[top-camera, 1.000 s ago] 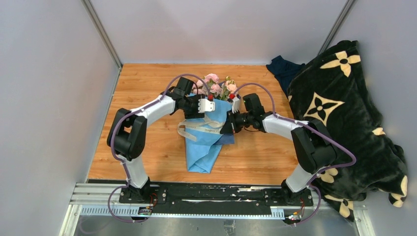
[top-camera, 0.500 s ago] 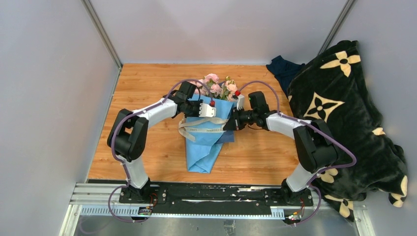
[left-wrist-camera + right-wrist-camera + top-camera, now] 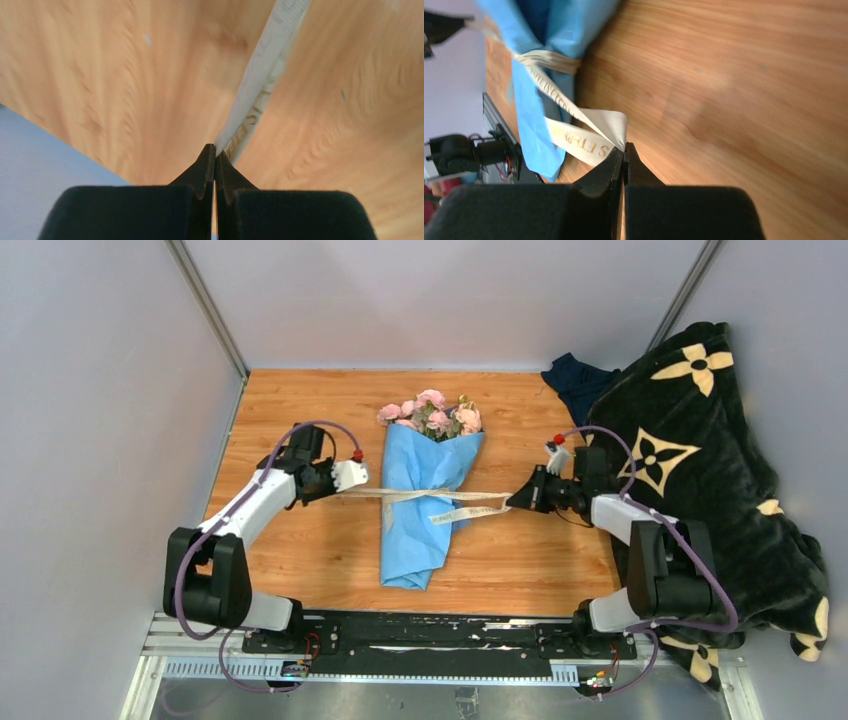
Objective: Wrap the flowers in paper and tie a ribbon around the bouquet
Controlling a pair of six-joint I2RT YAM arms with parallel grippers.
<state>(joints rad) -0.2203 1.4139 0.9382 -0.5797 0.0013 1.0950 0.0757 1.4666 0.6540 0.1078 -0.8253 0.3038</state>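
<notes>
Top external view: the bouquet [image 3: 425,490] lies on the wooden table [image 3: 300,410] between the two arms. Its pink flowers [image 3: 432,416] point toward the far wall, and the light blue paper [image 3: 412,540] tapers toward the arm bases. The cream ribbon [image 3: 400,494] crosses the cone at its middle and stretches out to both sides. The left gripper [image 3: 352,485] pinches one end on the left, and the right gripper [image 3: 512,503] pinches the other on the right. A black blanket with cream flower motifs [image 3: 700,460] is heaped at the right edge, and a dark blue cloth [image 3: 575,380] lies beside it.

Left wrist view: the left gripper [image 3: 215,152] has its fingers pressed together on the ribbon [image 3: 260,75], which runs taut away over the table [image 3: 125,75].

Right wrist view: the right gripper [image 3: 624,150] is clamped on a folded bit of the lettered ribbon [image 3: 589,120]. The ribbon leads to a band cinched around the paper [image 3: 539,75], above the table [image 3: 724,75].
</notes>
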